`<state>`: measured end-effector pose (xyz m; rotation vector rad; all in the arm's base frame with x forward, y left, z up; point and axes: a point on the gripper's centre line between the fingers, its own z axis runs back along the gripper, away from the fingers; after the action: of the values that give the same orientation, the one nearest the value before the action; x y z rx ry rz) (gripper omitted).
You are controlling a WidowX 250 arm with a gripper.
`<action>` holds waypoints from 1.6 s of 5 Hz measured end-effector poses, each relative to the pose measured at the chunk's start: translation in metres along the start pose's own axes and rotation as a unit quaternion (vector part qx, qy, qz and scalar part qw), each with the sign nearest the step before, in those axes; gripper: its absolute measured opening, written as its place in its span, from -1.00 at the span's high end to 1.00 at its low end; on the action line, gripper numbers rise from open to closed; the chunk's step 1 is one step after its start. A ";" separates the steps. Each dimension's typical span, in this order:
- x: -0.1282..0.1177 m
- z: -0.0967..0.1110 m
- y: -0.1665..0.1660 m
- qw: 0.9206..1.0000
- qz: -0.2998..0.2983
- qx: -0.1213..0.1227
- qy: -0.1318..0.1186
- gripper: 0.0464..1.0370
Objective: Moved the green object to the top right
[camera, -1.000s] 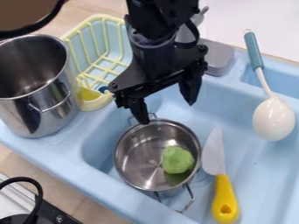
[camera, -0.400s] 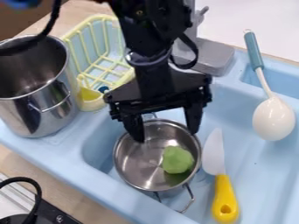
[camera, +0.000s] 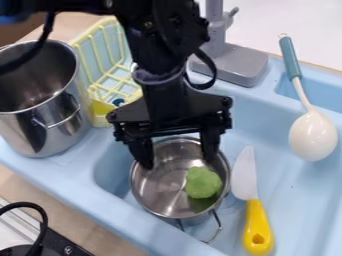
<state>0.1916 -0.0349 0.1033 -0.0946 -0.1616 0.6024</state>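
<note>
Can see the gripper (camera: 179, 162) over the upper half of the small steel pot (camera: 157, 192), spread wide. Can see the green object (camera: 202, 183) inside the pot, toward the right-hand wall, apart from the gripper. Looks roundish and lumpy, slightly longer from top to bottom of the view than across, too blunt to give a clear pointing direction.

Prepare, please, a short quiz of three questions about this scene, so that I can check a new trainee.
1. Choose one: where is the green object?
a) inside the small pot
b) inside the tall pot
c) on the spoon
2. True or false: the gripper has its fingers apart.
3. Fill in: the knife beside the small pot has a ____ handle.

Key: 1 a; 2 true; 3 yellow.
</note>
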 end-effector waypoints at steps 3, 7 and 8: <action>-0.008 -0.017 -0.005 1.000 -0.009 0.004 0.003 -0.92; -0.015 -0.030 -0.016 1.000 -0.024 -0.003 -0.011 -0.31; -0.011 -0.029 -0.011 1.000 -0.010 -0.014 -0.015 0.28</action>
<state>0.1937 -0.0518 0.0753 -0.1110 -0.2005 0.5828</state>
